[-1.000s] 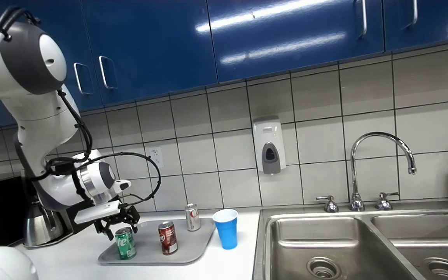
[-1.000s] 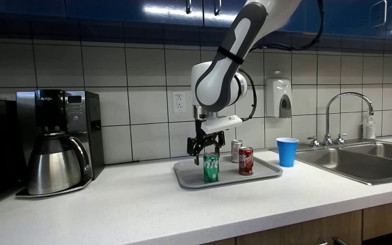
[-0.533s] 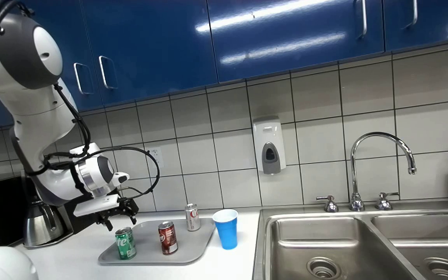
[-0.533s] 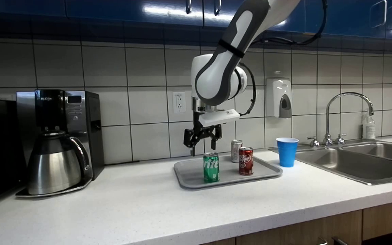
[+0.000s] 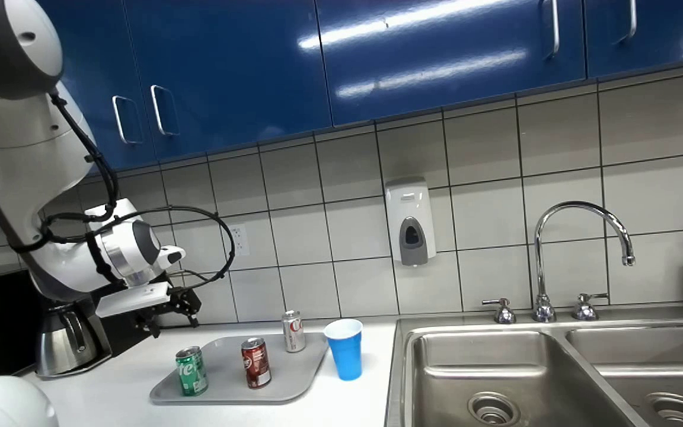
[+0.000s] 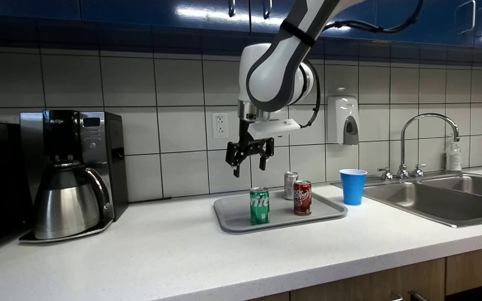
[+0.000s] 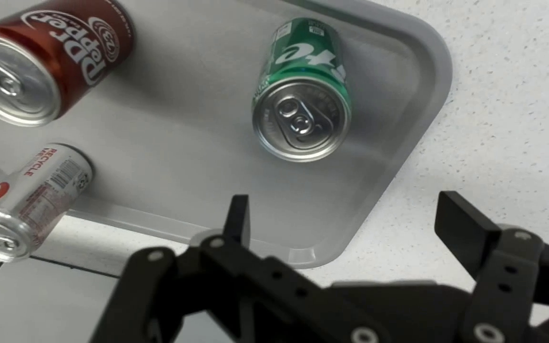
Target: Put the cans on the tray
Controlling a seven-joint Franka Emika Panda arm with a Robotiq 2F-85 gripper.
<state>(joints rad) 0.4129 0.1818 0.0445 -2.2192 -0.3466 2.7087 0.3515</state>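
The green can [image 5: 191, 371] with white lettering and the red can [image 6: 302, 198] stand upright on the grey tray [image 6: 280, 209] in both exterior views. A silver can [image 7: 45, 186] with red marks stands upright at the tray's wall side. All three also show in the wrist view, with the green can [image 7: 303, 62] near a rounded tray corner. My gripper [image 6: 249, 168] is open and empty, above and apart from the green can, on its wall side. In the wrist view its fingers [image 7: 343, 209] are wide apart, with the tray corner and white counter seen between them.
A blue cup [image 6: 352, 188] stands on the counter beside the tray, near the steel sink [image 6: 425, 202]. A coffee maker with a steel pot [image 6: 68, 200] stands at the far side. Tiled wall, soap dispenser [image 6: 342, 120] and blue cabinets [image 5: 223, 71] bound the space behind and above.
My open gripper has risen from around the top of the green can to well above it. The cans, tray and cup have not moved.
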